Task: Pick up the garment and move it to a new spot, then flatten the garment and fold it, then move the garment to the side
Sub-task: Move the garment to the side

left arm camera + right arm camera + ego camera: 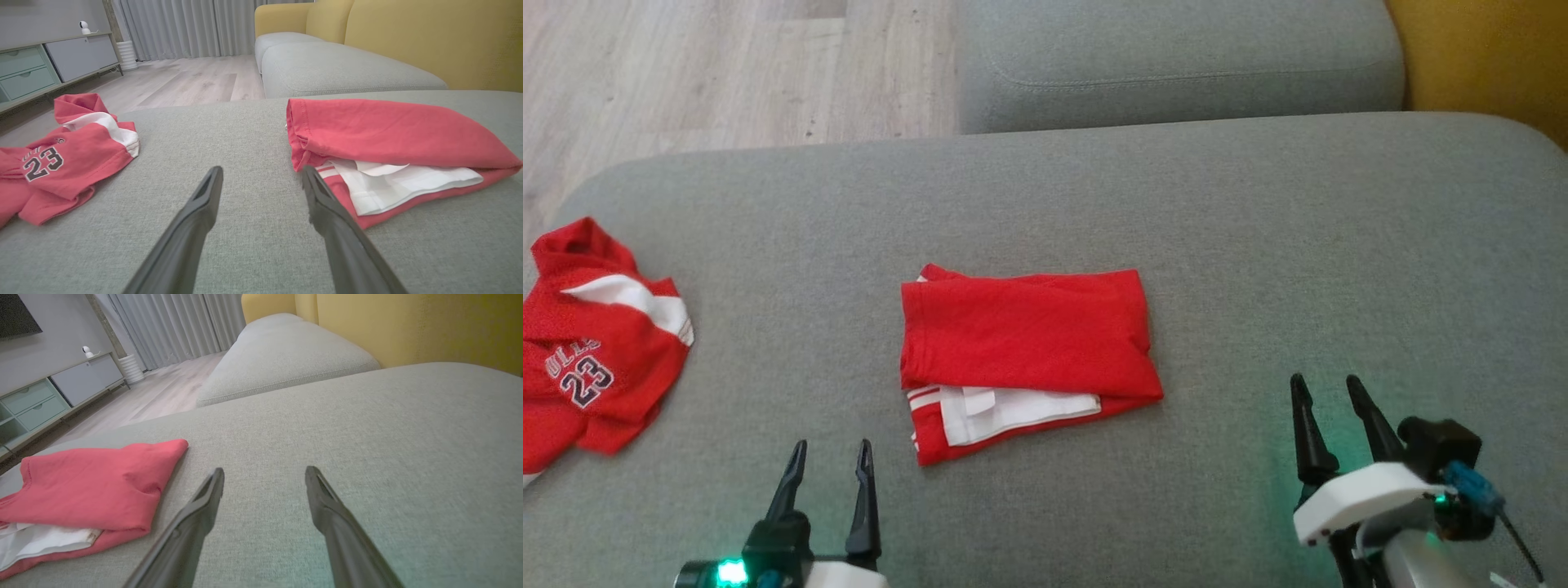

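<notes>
While your left pincer (832, 447) and right pincer (1324, 381) gape empty, snagging one layer could unfold the garment (1029, 351) between them.

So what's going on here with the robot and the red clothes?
The robot is folding clothes on a grey cushion. A red garment lies folded in the middle, with white trim showing at its near edge. The left gripper and right gripper are both open and empty, one on either side of it. A crumpled number 23 jersey lies at the cushion's left edge. The garment has not yet been moved aside.
</notes>
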